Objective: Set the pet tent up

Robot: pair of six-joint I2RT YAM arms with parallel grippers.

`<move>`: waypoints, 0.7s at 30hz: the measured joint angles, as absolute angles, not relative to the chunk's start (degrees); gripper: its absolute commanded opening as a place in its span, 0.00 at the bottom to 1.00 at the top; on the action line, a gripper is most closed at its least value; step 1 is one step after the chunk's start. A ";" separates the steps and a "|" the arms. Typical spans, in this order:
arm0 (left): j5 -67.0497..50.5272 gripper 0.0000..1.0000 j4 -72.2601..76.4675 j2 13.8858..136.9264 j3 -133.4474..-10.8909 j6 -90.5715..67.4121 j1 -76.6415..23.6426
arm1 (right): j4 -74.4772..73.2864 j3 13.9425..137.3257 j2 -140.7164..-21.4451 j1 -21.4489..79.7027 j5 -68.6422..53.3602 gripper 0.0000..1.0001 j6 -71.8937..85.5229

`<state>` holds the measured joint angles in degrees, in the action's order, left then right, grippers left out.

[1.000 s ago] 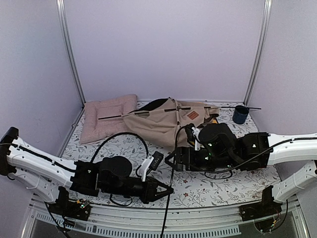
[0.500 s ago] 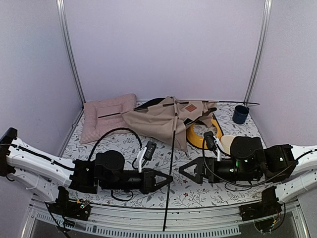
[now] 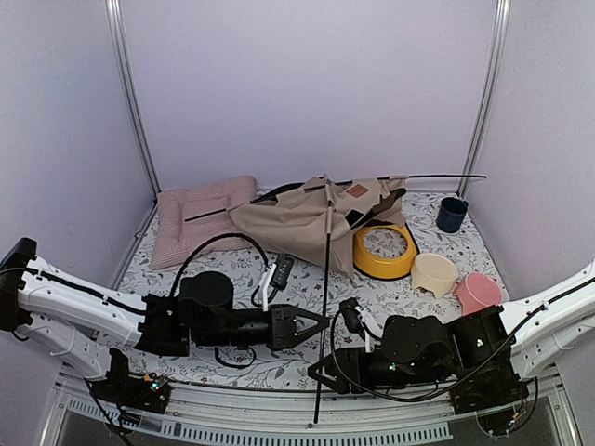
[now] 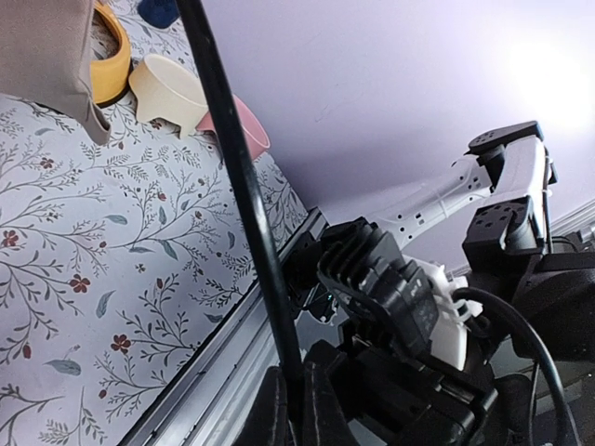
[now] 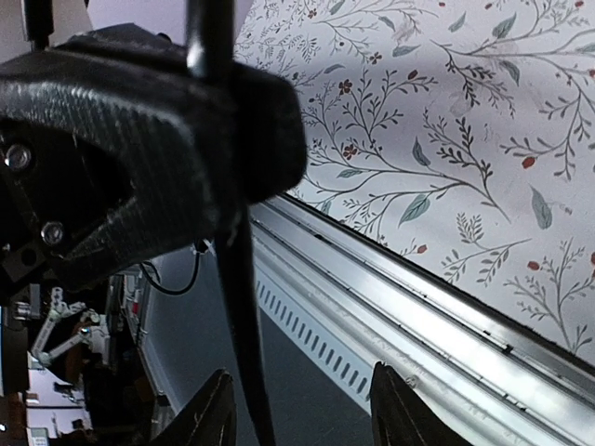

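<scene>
At the far left a pink checked cushion [image 3: 204, 218] lies flat on the flowered table [image 3: 167, 269], out of the way of the work. Nearer me, the left arm reaches well above the table towards the middle. The left gripper [image 3: 323, 323] is pinched tight on a thin black pole [image 3: 325, 269]; its wrist view shows the pole running straight down between the closed fingers [image 4: 271, 413]. I take that grip to be an anchor, steadying the pole so it can be bent or seated.

The pet tent [image 3: 297, 218] sits at the far middle of the table, just right of the cushion. It is not yet standing: the tan fabric hangs in a loose drape from the top end of the held pole. The pole slopes from there towards me and passes over the near edge. A second pole [image 3: 437, 177] juts out to the right above the fabric.

Just right of the pole's near end, the right gripper [image 3: 321, 372] comes in below the left one. Its jaws stand partly apart around the pole, gripping nothing. The pole is close to one finger [image 5: 216, 413]; I cannot tell if they touch. It looks placed to take a lower hold.

Further right, clear of both arms, sit a yellow bowl stand [image 3: 383, 251], a cream bowl [image 3: 434, 274], a pink bowl [image 3: 477, 293] and a blue cup [image 3: 452, 214].
</scene>
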<state>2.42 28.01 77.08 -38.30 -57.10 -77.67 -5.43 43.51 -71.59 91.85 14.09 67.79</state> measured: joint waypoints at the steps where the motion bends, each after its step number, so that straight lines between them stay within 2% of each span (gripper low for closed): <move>1: 2.35 0.00 28.01 77.12 -38.33 -57.10 -77.65 | -4.97 43.51 -71.70 91.88 14.13 0.42 67.94; 8: 2.20 0.00 28.01 77.17 -38.35 -57.10 -77.52 | -1.69 43.35 -71.88 91.90 12.95 0.28 69.08; 16: 1.91 0.00 27.97 77.14 -38.54 -57.08 -76.55 | 0.12 43.20 -74.43 92.44 9.43 0.20 69.73; 21: 1.87 0.00 27.92 77.10 -38.54 -57.01 -75.99 | -0.40 43.20 -74.22 92.62 9.04 0.08 70.08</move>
